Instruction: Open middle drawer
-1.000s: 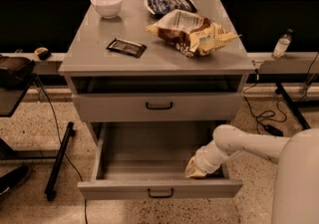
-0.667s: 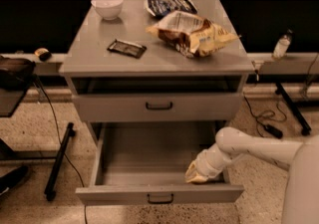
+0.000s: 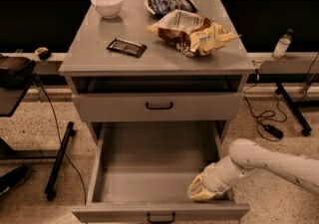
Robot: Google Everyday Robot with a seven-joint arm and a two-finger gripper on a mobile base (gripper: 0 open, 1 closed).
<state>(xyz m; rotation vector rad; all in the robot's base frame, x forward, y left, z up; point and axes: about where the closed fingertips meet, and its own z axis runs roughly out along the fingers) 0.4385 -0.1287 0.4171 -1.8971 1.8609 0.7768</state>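
The middle drawer [image 3: 124,212] is grey with a small black loop handle [image 3: 160,216] and stands pulled far out toward me, its inside bare. My gripper [image 3: 202,192] is inside it at the front right corner, just behind the drawer front, with the white arm [image 3: 269,161] coming in from the right. The shorter top drawer [image 3: 114,107] above has its own black handle [image 3: 159,105] and is closed. The bottom drawer is hidden below the open one.
On the cabinet top [image 3: 99,61] are a white bowl [image 3: 107,4], a dark flat packet [image 3: 126,47], a tan chip bag [image 3: 192,31] and a blue bag [image 3: 167,3]. A black stand [image 3: 59,161] is on the left, and cables [image 3: 266,118] and a bottle [image 3: 282,44] on the right.
The middle drawer has slid further out toward me, and my gripper has moved with it toward the front.
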